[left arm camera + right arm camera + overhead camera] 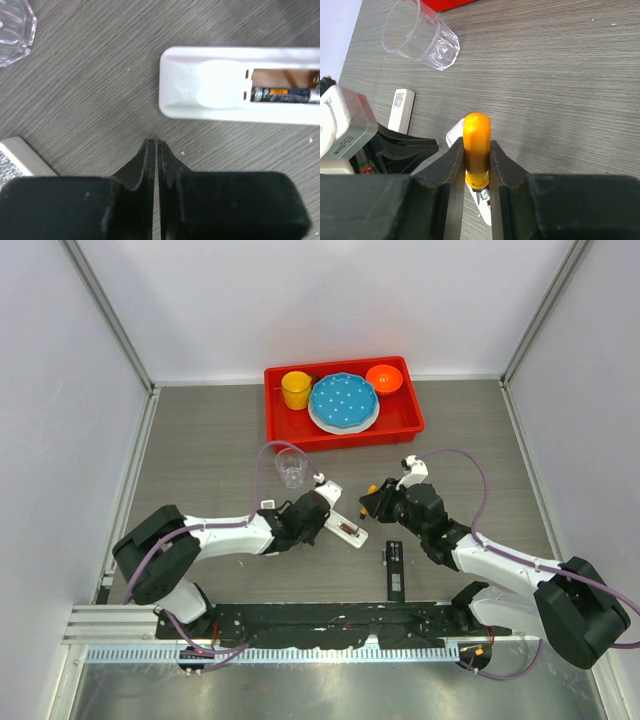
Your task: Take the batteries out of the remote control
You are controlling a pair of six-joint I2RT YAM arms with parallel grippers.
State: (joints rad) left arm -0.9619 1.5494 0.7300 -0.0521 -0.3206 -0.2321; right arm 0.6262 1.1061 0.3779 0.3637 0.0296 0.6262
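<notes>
Left wrist: left jaws clenched, empty, near remote (215, 85), battery (282, 94) inside; right jaws grasping screwdriver (477, 145).

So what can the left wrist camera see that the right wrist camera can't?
Only the left wrist view shows a battery lying in the open compartment of the remote, with the left gripper shut on nothing. Only the right wrist view shows the right gripper squeezing the orange screwdriver, plus a corner of the red tray. Both show the clear glass and the white labelled piece.
</notes>
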